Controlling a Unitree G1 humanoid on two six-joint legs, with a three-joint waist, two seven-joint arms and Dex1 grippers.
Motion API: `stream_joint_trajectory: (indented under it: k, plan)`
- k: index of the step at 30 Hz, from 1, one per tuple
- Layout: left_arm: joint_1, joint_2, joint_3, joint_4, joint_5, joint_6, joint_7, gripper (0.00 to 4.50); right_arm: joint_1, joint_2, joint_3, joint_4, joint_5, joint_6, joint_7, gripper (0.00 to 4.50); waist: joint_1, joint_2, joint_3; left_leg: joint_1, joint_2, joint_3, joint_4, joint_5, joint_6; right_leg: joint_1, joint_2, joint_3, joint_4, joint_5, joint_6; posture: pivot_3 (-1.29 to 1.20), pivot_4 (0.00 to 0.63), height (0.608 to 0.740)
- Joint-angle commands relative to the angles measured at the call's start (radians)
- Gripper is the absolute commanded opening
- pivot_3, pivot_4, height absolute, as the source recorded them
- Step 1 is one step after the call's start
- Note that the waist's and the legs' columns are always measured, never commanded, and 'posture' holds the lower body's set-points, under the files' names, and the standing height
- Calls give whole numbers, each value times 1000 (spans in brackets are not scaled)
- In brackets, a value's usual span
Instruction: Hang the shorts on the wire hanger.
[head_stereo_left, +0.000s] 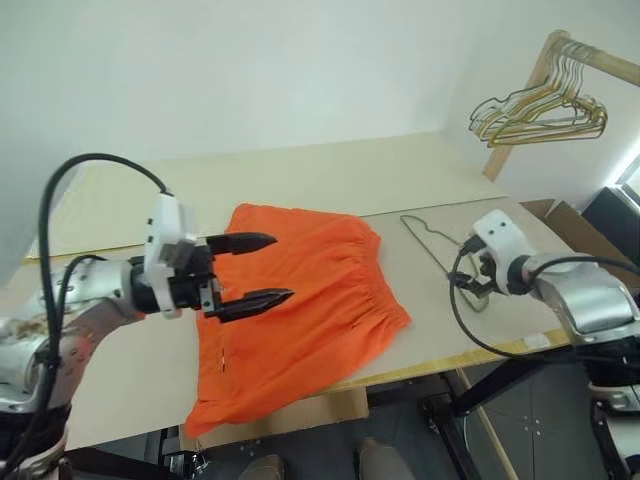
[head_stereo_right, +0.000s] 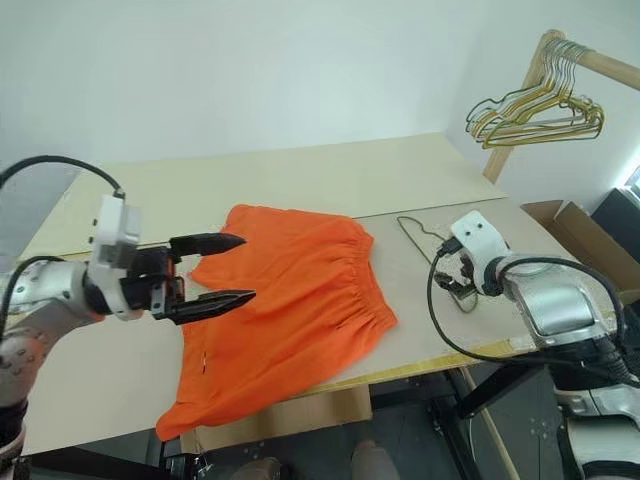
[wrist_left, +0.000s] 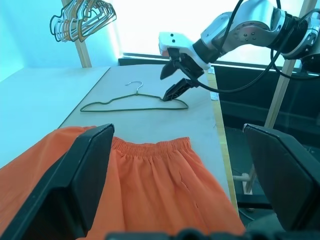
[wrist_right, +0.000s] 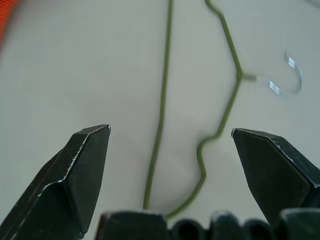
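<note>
Your shorts (head_stereo_left: 300, 310) are lying flat on the bench (head_stereo_left: 330, 175) with one corner drooping over the near edge, and your left hand (head_stereo_left: 250, 268) hovers released above them. Your right hand (wrist_left: 175, 82) is spread wide too, right over the wire hanger (wrist_left: 134, 103), which lies near the bench's right edge.

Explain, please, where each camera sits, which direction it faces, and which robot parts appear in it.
Head stereo pair: looks forward and down at the table, shorts, wire hanger, both arms.
Left wrist view: looks along the open left gripper across the shorts to the hanger and the right gripper.
Right wrist view: looks down between its open fingers at the hanger.
Every view shows the hanger.
</note>
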Motion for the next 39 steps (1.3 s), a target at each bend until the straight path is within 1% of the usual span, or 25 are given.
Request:
stream_joint_trajectory:
  k: [1,3,9,13,16,17,23,24,25,28,29,34,39]
  plan:
    - [-64,-9,-27,29,-4,16,3,4480,-65,34,-60,91,-35,91,-74,4500,-1,0,0,0,0,0,0,0,0,0,0,0,0,0,0,-167,38,740]
    - [-75,-11,-35,36,-3,15,-8,4480,-83,55,-77,156,-52,99,-115,4500,-3,0,0,0,0,1,0,0,0,0,0,0,0,0,0,-167,39,740]
    - [-78,-13,-47,47,24,-8,-39,4480,-104,106,-98,325,-84,54,-177,4500,-19,0,0,1,0,1,0,0,0,1,0,0,0,0,0,-173,43,740]
    - [-70,-6,-44,46,33,-18,-55,4480,-136,140,-136,431,-77,37,-184,4500,-33,0,0,2,0,1,0,0,0,3,1,0,-1,0,1,-170,43,740]
    - [-66,0,-44,44,42,-24,-64,4500,-153,148,-136,484,-77,47,-171,3972,-40,0,0,3,0,1,0,0,0,4,1,0,-1,0,1,-166,44,740]
    - [-64,1,-43,44,45,-26,-67,4500,-156,150,-131,491,-78,54,-165,3696,-41,0,0,3,0,1,0,0,0,4,1,0,-1,0,1,-163,43,740]
    - [-55,6,-31,44,58,-29,-76,4500,-182,173,-178,500,-69,110,-190,1724,-40,-1,-1,3,0,0,0,0,0,5,1,0,-2,1,1,-166,38,740]
    - [-55,6,-31,46,61,-31,-78,4500,-190,178,-197,500,-65,127,-199,1477,-38,-1,-1,3,0,0,0,0,0,5,1,0,-2,1,1,-170,35,740]
    - [-54,6,-32,48,64,-34,-80,4500,-196,182,-214,495,-59,144,-204,1083,-37,-1,-1,3,0,0,0,0,0,5,1,0,-2,1,1,-172,32,740]
    - [-56,4,-35,56,76,-44,-86,4500,-212,196,-267,478,-48,196,-228,199,-40,-1,-1,2,0,0,0,0,0,4,1,0,-2,1,1,-178,28,740]
    - [-57,3,-37,59,79,-48,-88,4500,-214,200,-283,466,-44,211,-233,33,-41,-1,-1,2,0,0,0,0,0,4,1,0,-2,1,1,-180,27,740]
    - [-70,-6,-47,77,99,-62,-101,4500,-225,216,-356,391,-36,272,-268,33,-50,-1,-1,2,0,0,0,0,0,4,1,0,-2,1,1,-193,20,740]
    - [-97,-21,-61,111,122,-77,-100,4500,-225,224,-421,217,-9,304,-270,33,-56,0,-1,1,0,0,0,0,0,2,1,0,-2,1,2,-204,19,740]
